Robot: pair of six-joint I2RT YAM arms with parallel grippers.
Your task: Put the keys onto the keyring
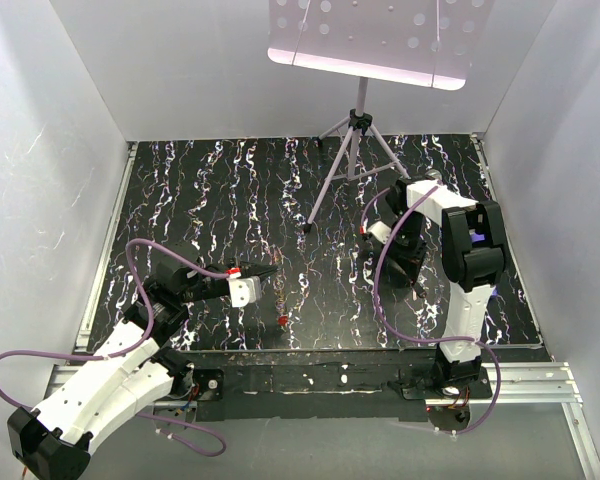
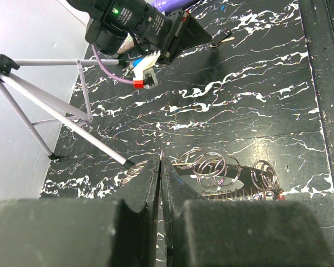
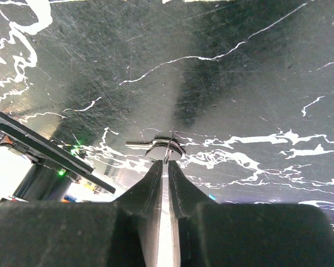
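My left gripper [image 1: 269,272] hovers over the front left of the black marbled table [image 1: 210,200], shut on a thin wire loop of the keyring [image 2: 211,167]. The keyring shows as several grey coiled loops beside the left fingertips [image 2: 153,167]. From above it is a thin strand [image 1: 281,298] hanging down to a small red piece [image 1: 283,320]. On the right, my right gripper [image 3: 168,162] points down at the table, its jaws a narrow slit apart. A black-headed metal key [image 3: 156,147] with a small ring lies just beyond its tips. No other keys show.
A grey tripod [image 1: 352,150] carrying a perforated white plate [image 1: 375,35] stands at the back centre; its legs [image 2: 44,111] reach toward the left gripper. White walls close in three sides. A metal rail [image 1: 520,380] runs along the near edge.
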